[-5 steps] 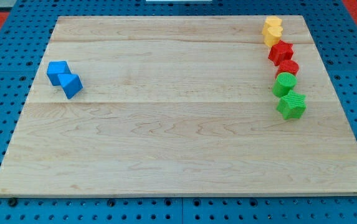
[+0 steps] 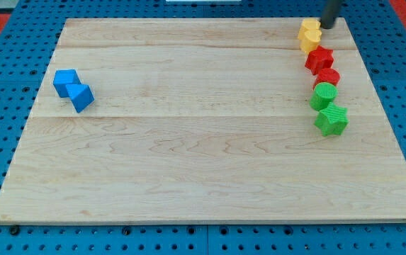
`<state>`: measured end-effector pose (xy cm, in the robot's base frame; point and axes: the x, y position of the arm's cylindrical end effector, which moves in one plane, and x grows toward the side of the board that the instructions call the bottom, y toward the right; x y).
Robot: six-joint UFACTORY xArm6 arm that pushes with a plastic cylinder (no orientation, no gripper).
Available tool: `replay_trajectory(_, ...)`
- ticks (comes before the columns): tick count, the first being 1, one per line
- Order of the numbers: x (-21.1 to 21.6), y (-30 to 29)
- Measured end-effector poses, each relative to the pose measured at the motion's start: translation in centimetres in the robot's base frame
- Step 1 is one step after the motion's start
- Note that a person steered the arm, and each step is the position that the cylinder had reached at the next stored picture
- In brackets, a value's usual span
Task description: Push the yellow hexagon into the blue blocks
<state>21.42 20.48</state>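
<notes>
Block pair (image 2: 73, 89) at board's (image 2: 188, 163) left, column (image 2: 322, 74) at right (touching).

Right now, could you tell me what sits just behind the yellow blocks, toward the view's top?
My tip stands just up-right of the yellow blocks, on the wooden board. Whether it touches them, I cannot tell.

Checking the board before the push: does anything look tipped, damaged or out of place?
Nothing stands out. The blue blocks sit together at the view's left; yellow, red and green blocks line the right edge. My tip is beside the yellow ones.
</notes>
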Motion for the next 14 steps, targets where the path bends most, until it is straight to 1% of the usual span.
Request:
replay_trajectory(1, 1.4, -6.3)
replay_trajectory(2, 1.0, -4.8)
replay_trajectory(3, 3.6, -4.6)
replay_trajectory(4, 4.1, -11.3)
replay_trajectory(5, 3.4, -18.9)
replay_trajectory(6, 3.5, -18.6)
replay_trajectory(7, 2.9, -13.2)
replay_trajectory(8, 3.1, -10.6)
replay_trajectory(9, 5.1, -10.6)
replay_trajectory(10, 6.6, -13.4)
replay_trajectory(12, 7.3, -28.0)
replay_trajectory(13, 8.0, -32.7)
replay_trajectory(14, 5.3, -32.7)
